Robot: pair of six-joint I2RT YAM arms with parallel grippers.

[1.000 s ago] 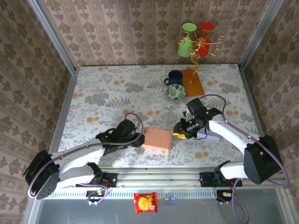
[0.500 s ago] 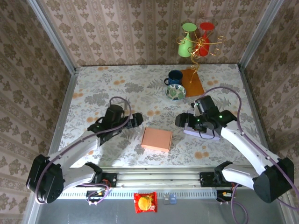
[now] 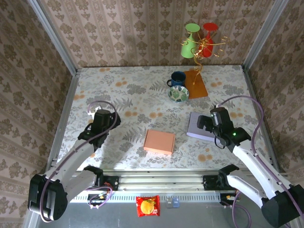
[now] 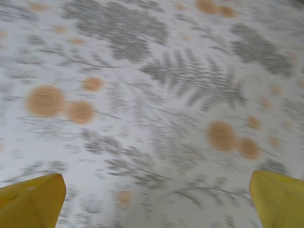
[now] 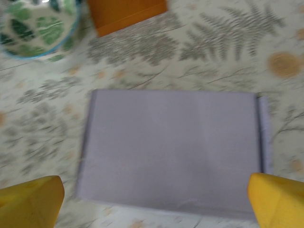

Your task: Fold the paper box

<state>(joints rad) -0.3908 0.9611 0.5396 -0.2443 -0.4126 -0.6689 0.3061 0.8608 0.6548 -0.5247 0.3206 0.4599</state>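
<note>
The paper box (image 3: 159,141), salmon-coloured and closed into a flat block, lies alone near the table's front middle. My left gripper (image 3: 106,116) is well off to its left, above bare tablecloth. Its yellow fingers (image 4: 32,200) stand wide apart with nothing between them, so the left gripper (image 4: 156,202) is open. My right gripper (image 3: 208,122) is off to the box's right, over a lavender flat box (image 3: 198,127). The right gripper (image 5: 156,202) is open as well, its yellow fingers (image 5: 29,199) spread on either side of the lavender box (image 5: 173,147) without touching it.
A patterned bowl (image 3: 178,93) and a dark blue mug (image 3: 177,78) sit at the back, beside an orange board (image 3: 196,84) holding a gold stand with a green and a red cup (image 3: 199,40). The bowl (image 5: 35,28) and board (image 5: 126,12) lie beyond the lavender box.
Both grippers opened wide and drew away, the left to the left, the right to the right over the lavender box. The paper box stayed put.
</note>
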